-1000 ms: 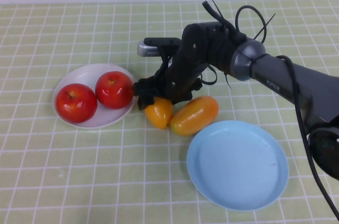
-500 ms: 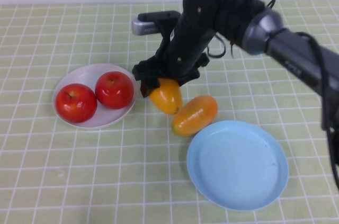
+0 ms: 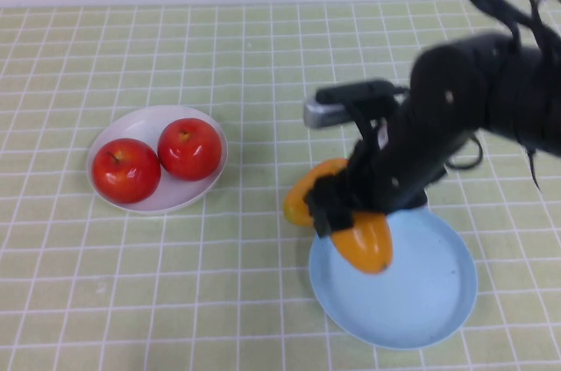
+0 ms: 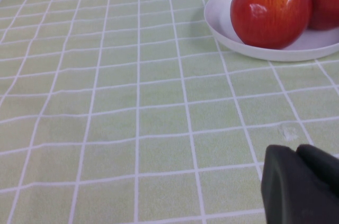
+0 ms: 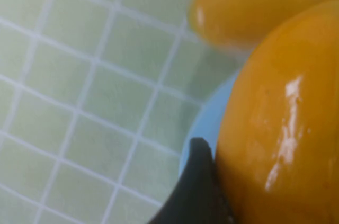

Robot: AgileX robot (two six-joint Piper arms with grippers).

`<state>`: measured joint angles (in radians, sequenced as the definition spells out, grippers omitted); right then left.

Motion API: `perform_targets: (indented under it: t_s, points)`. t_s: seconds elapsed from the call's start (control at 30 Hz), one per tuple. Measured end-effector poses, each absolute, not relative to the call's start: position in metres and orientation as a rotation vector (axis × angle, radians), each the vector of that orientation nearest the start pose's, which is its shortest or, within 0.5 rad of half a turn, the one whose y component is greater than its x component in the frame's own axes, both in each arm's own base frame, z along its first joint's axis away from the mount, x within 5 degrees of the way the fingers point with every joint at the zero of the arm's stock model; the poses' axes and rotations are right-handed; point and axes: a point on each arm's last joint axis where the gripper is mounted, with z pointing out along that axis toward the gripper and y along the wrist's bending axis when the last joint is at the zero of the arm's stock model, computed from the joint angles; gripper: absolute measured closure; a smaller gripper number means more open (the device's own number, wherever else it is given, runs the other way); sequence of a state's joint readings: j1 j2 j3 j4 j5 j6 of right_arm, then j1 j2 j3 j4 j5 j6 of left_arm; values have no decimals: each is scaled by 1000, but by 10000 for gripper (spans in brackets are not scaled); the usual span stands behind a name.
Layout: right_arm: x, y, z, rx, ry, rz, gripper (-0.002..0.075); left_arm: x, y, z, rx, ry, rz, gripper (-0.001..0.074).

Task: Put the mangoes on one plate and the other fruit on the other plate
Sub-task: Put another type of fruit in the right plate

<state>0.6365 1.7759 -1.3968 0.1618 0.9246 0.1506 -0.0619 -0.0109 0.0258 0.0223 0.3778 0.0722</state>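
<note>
My right gripper (image 3: 355, 217) is shut on a yellow-orange mango (image 3: 366, 241) and holds it over the far-left part of the light blue plate (image 3: 429, 301). In the right wrist view that mango (image 5: 280, 128) fills the frame beside one dark finger (image 5: 198, 181), with the blue plate's rim (image 5: 204, 123) below. The second mango (image 3: 307, 191) lies on the cloth just behind the blue plate, partly hidden by the arm. Two red apples (image 3: 127, 169) (image 3: 188, 147) rest on the white plate (image 3: 158, 200) at the left. My left gripper (image 4: 302, 181) is shut, low over the cloth near the white plate (image 4: 254, 49).
A green checked cloth (image 3: 219, 301) covers the whole table. A pale wall runs along the far edge. My right arm (image 3: 473, 117) reaches in from the right above the blue plate.
My right gripper has lifted one mango off the cloth and carried it right and toward me, to above the blue plate. The other mango and both apples have stayed put.
</note>
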Motion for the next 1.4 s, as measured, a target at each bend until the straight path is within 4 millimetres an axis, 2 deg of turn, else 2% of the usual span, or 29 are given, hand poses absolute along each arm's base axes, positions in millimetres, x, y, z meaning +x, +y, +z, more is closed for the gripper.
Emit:
perform_targets:
  t_s: [0.13,0.33,0.43,0.63,0.87,0.93,1.03,1.17,1.27,1.4]
  points:
    - [281,224,229,-551,2840,391,223,52,-2,171,139,1871,29,731]
    - [279,225,210,-536,2901,388,223,52,-2,171,139,1871,29,731]
    - [280,225,207,-531,2912,392,216,52,-2,171,139,1871,29,731]
    - [280,226,206,-529,2920,394,97,52,-2,171,139,1871,29,731]
    - [280,226,206,-528,2920,394,76,52,-2,171,139,1871,29,731]
    - [280,227,212,-508,2906,409,76,52,-2,171,139,1871,29,731]
    - [286,230,231,-447,2841,457,75,52,-2,171,139,1871,29,731]
    - [305,234,259,-311,2731,536,75,52,-2,171,139,1871,29,731]
    - [324,230,260,-207,2719,556,76,52,-2,171,139,1871,29,731]
    - [347,227,241,-87,2766,544,78,52,-2,171,139,1871,29,731]
